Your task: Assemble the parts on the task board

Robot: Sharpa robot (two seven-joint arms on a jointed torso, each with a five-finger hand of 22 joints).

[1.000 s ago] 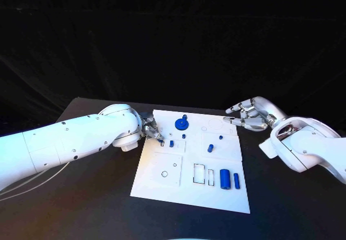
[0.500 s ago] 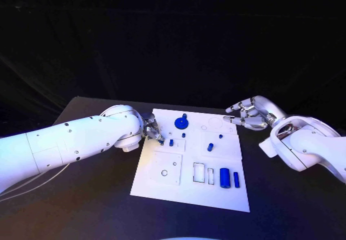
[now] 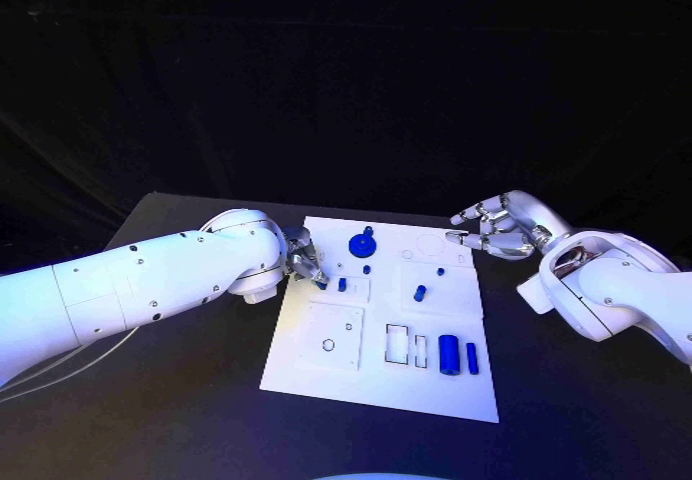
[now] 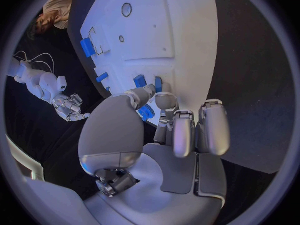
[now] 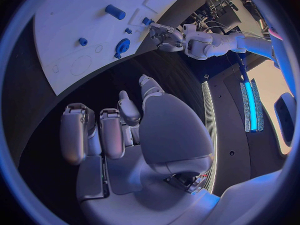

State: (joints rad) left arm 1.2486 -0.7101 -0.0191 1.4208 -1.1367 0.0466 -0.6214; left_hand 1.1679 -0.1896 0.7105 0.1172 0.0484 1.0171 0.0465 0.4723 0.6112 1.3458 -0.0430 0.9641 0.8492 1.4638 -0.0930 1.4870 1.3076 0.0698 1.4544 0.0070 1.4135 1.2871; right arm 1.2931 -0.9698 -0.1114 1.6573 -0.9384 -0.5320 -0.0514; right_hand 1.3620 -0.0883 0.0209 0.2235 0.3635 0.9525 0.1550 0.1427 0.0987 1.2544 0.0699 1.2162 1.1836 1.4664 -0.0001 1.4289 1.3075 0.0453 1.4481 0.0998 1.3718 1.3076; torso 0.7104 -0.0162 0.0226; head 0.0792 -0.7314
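left robot hand [image 3: 304,262] fingertips are closed above task board [image 3: 325,350] near small blue part [image 3: 342,285]; right robot hand [image 3: 495,231] hovers loosely curled, empty.

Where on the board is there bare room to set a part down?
Free: the board's near strip, below the two long blue parts. Crowded: the far edge, with the left hand, the round blue part and the right hand close by.

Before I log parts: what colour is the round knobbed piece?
Blue, clearest in the head view: round knobbed piece.

Task board [image 3: 325,350] mid-table [image 3: 173,420], parts [image 3: 450,354] on it.
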